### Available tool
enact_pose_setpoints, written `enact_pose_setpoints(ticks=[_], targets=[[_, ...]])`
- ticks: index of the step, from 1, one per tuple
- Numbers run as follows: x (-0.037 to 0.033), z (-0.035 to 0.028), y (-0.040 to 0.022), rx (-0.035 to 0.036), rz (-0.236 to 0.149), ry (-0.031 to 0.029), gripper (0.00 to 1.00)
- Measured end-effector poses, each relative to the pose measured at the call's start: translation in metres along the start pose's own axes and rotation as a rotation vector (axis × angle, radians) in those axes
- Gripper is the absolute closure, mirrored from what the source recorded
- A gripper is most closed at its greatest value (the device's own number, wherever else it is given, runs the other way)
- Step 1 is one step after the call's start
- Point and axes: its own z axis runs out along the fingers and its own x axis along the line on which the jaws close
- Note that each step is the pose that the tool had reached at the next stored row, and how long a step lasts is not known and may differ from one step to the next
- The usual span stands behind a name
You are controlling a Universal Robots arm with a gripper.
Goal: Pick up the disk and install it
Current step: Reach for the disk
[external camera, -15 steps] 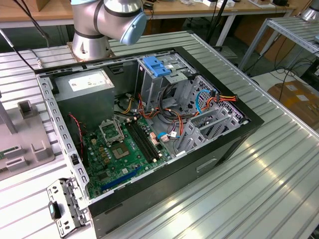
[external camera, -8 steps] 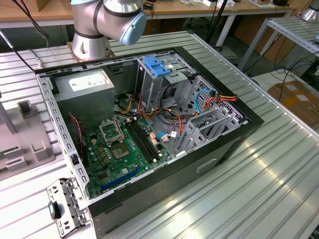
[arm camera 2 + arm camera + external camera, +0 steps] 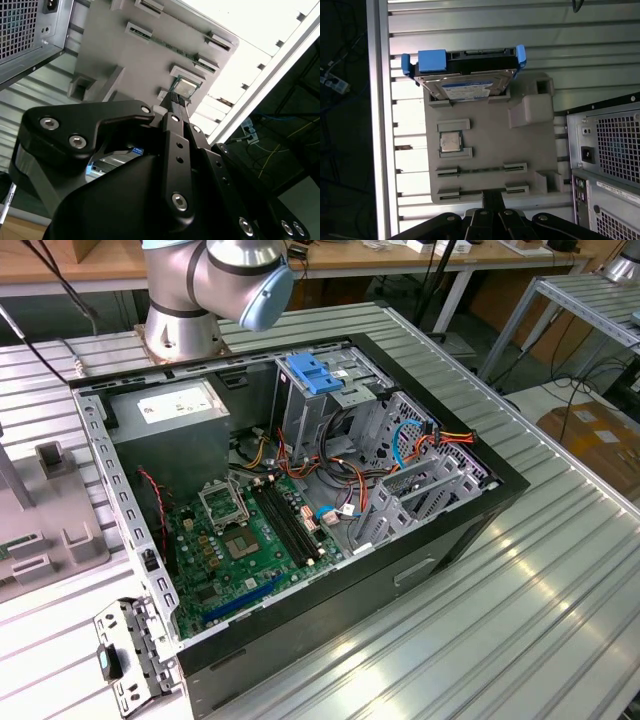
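The disk (image 3: 470, 82) is a flat metal drive with a white and blue label and blue plastic carrier edges. In the first wrist view it rests slightly tilted in a slot at one end of a grey fixture plate (image 3: 485, 135). My gripper (image 3: 491, 197) hangs over the opposite end of that plate, well apart from the disk. Its black fingers are shut together with nothing between them. In the second wrist view the gripper (image 3: 177, 97) points at the fixture plate (image 3: 115, 55), close to a small square chip (image 3: 186, 87).
The open computer case (image 3: 430, 540) lies on the ribbed metal table (image 3: 560, 600), with a motherboard (image 3: 245, 540), grey power-supply box (image 3: 170, 420) and a tall drive cage topped by a blue bracket (image 3: 315, 372). The grey fixture plate (image 3: 60, 530) is at the exterior view's left. The case rear (image 3: 610, 150) borders the plate.
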Motion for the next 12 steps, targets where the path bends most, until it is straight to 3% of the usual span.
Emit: enact_pose_setpoints(ticks=[12], targets=[[0.0105, 0.0038, 0.0008, 0.0000, 0.000, 0.0001, 0.89]])
